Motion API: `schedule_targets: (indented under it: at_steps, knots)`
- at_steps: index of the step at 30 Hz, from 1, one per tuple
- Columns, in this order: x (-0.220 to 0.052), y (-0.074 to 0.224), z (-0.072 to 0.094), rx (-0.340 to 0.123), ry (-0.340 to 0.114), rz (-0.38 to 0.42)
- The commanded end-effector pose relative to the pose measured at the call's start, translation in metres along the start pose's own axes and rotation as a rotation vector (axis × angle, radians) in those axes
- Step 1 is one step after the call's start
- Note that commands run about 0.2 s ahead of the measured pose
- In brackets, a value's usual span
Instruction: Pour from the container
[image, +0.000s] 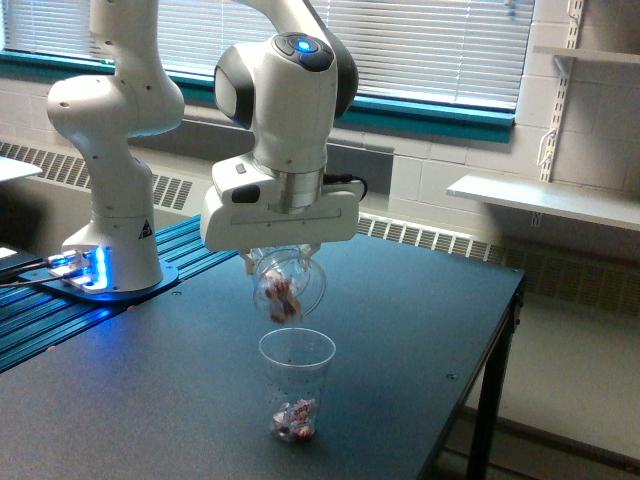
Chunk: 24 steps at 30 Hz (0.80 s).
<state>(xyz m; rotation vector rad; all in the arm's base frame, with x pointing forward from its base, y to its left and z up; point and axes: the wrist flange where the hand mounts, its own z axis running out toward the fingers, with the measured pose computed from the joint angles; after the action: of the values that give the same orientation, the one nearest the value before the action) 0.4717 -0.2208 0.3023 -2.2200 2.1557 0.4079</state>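
arm: bent over table | wrist: pointing down | hand (281, 262): clamped, fingers mostly hidden
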Motion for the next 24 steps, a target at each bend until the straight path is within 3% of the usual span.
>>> schedule_targets:
  at_steps: [1, 24]
  knots:
    - [0.005, -0.003, -0.002, -0.002, -0.018, 0.012]
    - [-0.012, -0.019, 0.001, -0.004, -0.002, -0.002]
